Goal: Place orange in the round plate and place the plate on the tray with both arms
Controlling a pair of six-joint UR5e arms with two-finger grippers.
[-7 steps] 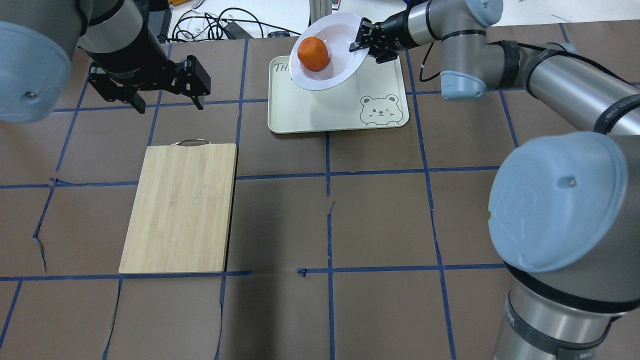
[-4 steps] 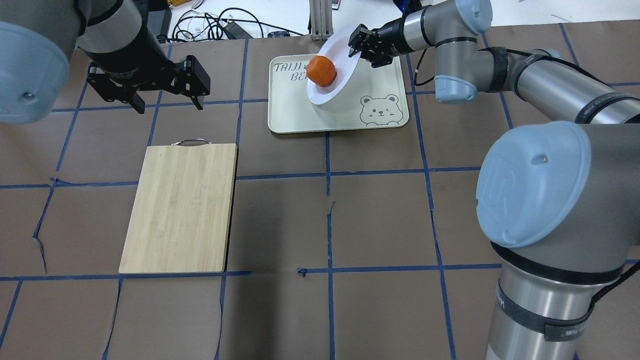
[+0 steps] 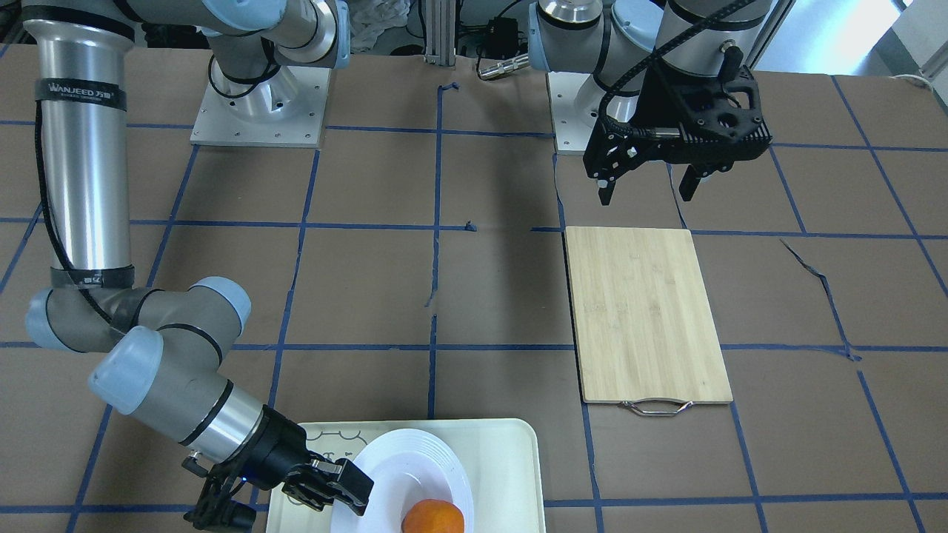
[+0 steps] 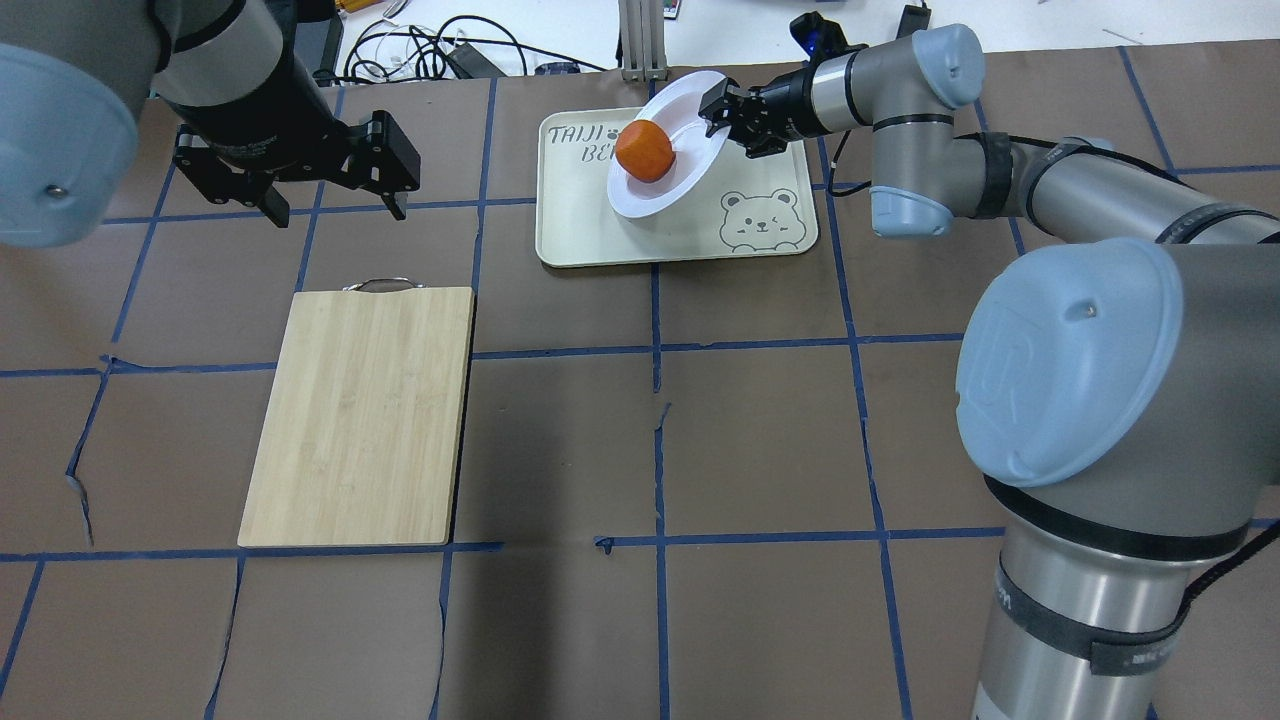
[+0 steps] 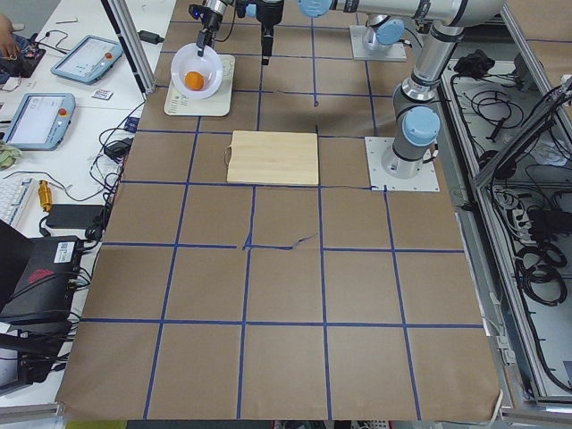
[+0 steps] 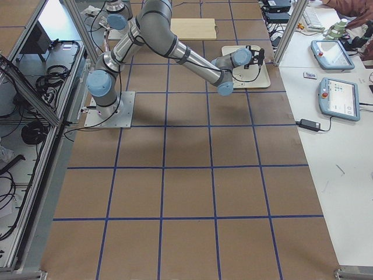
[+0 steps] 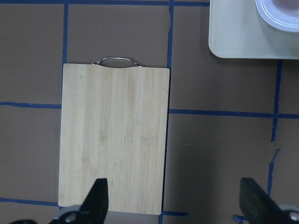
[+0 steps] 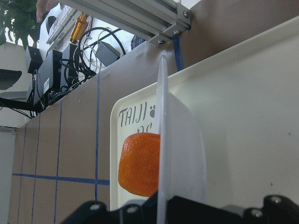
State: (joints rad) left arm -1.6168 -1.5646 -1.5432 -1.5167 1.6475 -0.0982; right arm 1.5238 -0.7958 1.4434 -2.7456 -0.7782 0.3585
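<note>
Round plate [image 4: 664, 196] lower, perhaps on tray [image 4: 585, 232]

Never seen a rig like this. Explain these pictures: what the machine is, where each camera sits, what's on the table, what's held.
Two robot arms are bolted to a paper-covered table. One camera looks down from behind them, one faces them, two watch from the table's ends, one sits on each wrist. On the table: a bamboo cutting board and a pale tray. The right pincer grips the rim of a white plate, tilted over the tray, an orange in it. The left pincer hangs open, empty.
</note>
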